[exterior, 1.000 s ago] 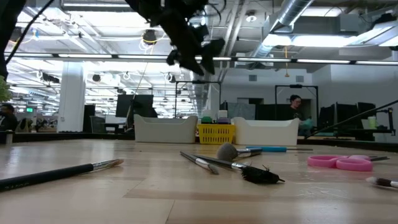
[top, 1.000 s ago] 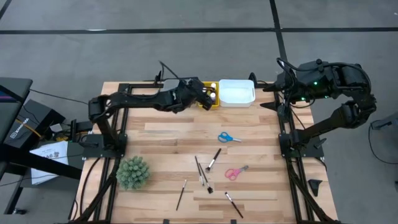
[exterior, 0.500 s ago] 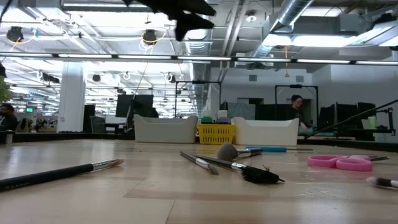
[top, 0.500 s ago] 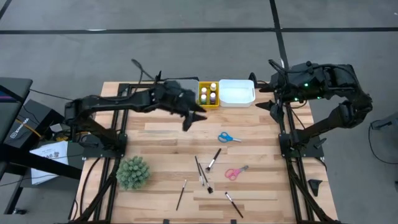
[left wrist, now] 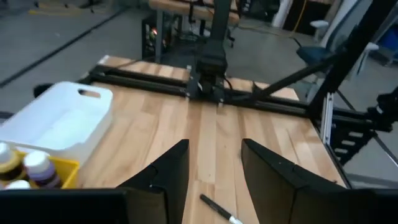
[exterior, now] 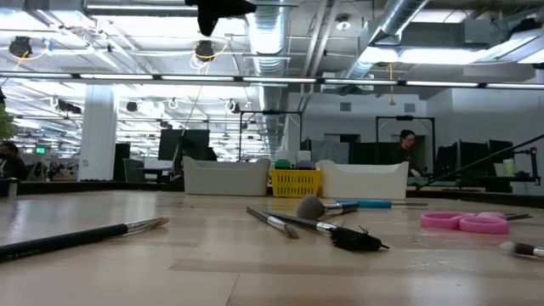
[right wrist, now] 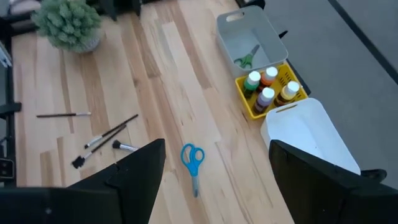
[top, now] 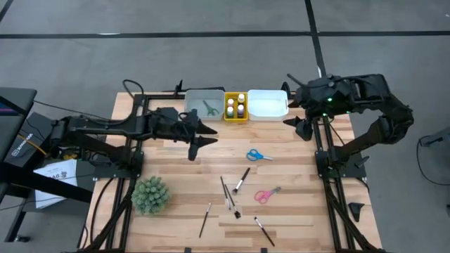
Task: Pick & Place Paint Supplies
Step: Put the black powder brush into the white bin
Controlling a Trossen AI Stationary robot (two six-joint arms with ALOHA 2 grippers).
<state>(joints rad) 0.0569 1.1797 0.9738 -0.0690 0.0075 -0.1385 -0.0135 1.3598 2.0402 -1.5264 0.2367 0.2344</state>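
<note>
My left gripper point(top: 200, 136) point(left wrist: 214, 171) hangs open and empty above the table's far left, pointing nearly level toward the right edge. My right gripper point(top: 298, 124) point(right wrist: 217, 180) is open and empty, high over the far right. Green scissors point(top: 209, 107) lie in the grey tray point(top: 194, 105). Several paint bottles point(top: 235, 107) stand in the yellow tray point(top: 235, 118). Blue scissors point(top: 259, 155), pink scissors point(top: 267, 195) and several brushes point(top: 228, 191) lie flat on the wooden table point(top: 176, 169).
A white tray point(top: 268, 104) stands right of the yellow one at the far edge. A spiky green plant ball point(top: 150, 195) sits near the table's left front. Black frame rails run along both side edges.
My left gripper has drawn back from over the yellow tray toward the table's left edge and risen, tipping from pointing down to almost level. The paint bottles and the grey tray it covered now show. My right gripper has edged slightly toward the table's middle.
</note>
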